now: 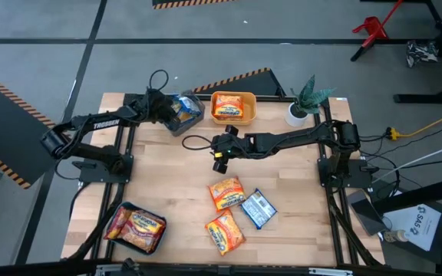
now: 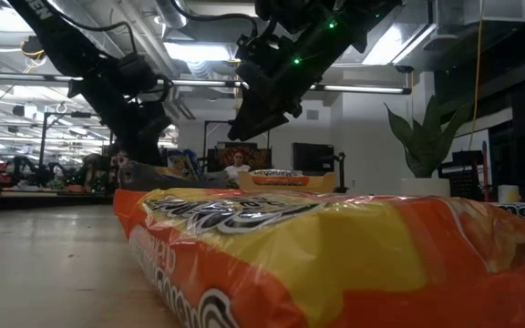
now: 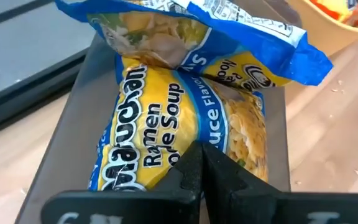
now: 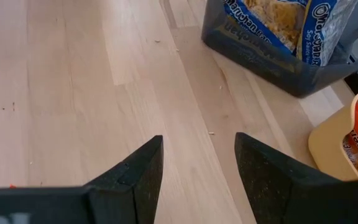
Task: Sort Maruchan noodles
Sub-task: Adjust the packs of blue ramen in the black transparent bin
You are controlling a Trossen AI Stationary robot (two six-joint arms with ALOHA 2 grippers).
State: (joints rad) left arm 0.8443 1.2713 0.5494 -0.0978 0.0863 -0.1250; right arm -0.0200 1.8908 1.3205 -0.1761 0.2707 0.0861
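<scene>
- Above the grey bin (image 1: 184, 113) at the upper left of the high view, your left gripper (image 3: 199, 163) has its fingers pressed together and holds nothing; blue Maruchan packets (image 3: 185, 118) lie in the bin right beneath it.
- At the centre of the high view, your right gripper (image 4: 197, 163) hangs over bare wooden table (image 1: 282, 176) with its fingers spread apart and empty.
- Beside the grey bin, your yellow-orange bin (image 1: 233, 107) holds an orange packet (image 1: 232, 106).
- Below centre, two orange packets (image 1: 225, 192) and (image 1: 225, 233) and one blue packet (image 1: 258, 208) lie loose on the table.
- At the lower left, a dark bin (image 1: 136, 228) holds red-pink packets (image 1: 140, 225).
- A potted plant (image 1: 307, 101) stands at the upper right of the table.
</scene>
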